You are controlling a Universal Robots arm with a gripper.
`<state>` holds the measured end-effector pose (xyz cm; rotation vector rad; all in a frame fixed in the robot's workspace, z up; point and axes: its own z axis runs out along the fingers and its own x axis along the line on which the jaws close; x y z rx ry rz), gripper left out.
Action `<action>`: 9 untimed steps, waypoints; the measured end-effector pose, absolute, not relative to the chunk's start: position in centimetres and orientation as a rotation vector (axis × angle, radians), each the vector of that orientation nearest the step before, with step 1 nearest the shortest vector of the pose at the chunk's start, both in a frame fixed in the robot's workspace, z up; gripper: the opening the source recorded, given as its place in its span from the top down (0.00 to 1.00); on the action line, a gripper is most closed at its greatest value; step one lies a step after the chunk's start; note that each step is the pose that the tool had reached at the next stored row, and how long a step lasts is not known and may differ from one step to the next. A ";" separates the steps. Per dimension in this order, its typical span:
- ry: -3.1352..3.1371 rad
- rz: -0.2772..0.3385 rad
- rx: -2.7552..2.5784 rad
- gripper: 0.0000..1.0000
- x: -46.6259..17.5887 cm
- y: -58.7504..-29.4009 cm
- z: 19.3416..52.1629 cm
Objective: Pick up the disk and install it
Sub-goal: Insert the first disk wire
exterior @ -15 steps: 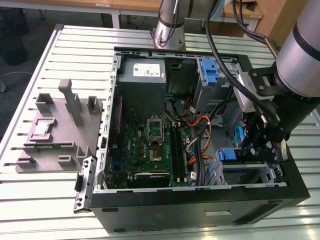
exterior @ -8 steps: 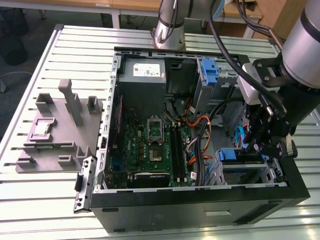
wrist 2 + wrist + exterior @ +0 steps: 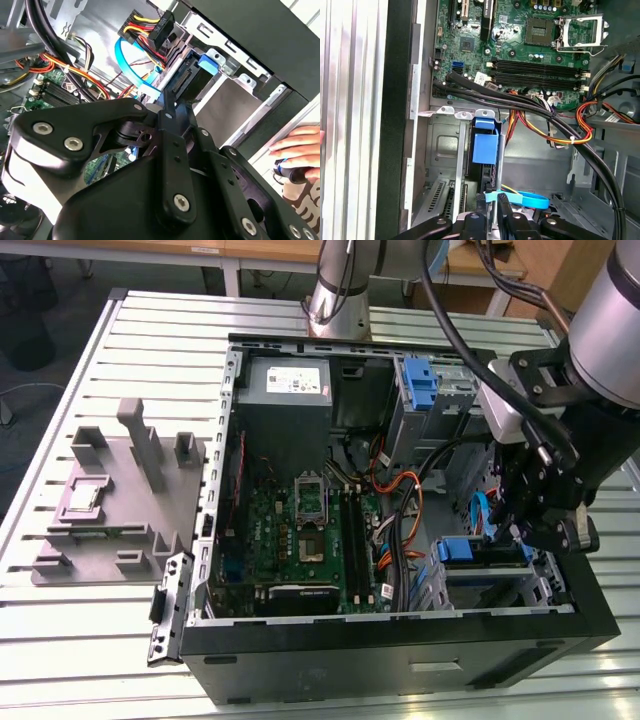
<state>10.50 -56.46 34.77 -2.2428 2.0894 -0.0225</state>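
over the open computer case [image 3: 400, 640] on the slatted tabletop [image 3: 150, 330] in the exterior view, my gripper [image 3: 525, 530] hangs at the drive bay, where the disk [image 3: 470, 552] sits on its blue rails. in the second wrist view, a hand [image 3: 300, 150] rests outside. in the first wrist view, my gripper [image 3: 495, 220] looks nearly closed, gripping nothing; the disk [image 3: 485, 147] stands seated in its cage.

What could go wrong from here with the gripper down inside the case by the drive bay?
1. The gripper hangs among loose wiring: the blue data cable and the orange and yellow power wires lie close and could snag.
2. The disk stands on edge in the drive cage; pushed off-line, its blue rail may bind.
3. A person's hand rests near the case, close to the arm.
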 end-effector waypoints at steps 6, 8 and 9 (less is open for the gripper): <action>2.108 0.021 -2.261 0.76 10.7 -56.5 34.7; 2.111 0.029 -2.264 0.76 10.6 -56.5 34.7; 2.111 0.029 -2.264 0.76 10.6 -56.5 34.7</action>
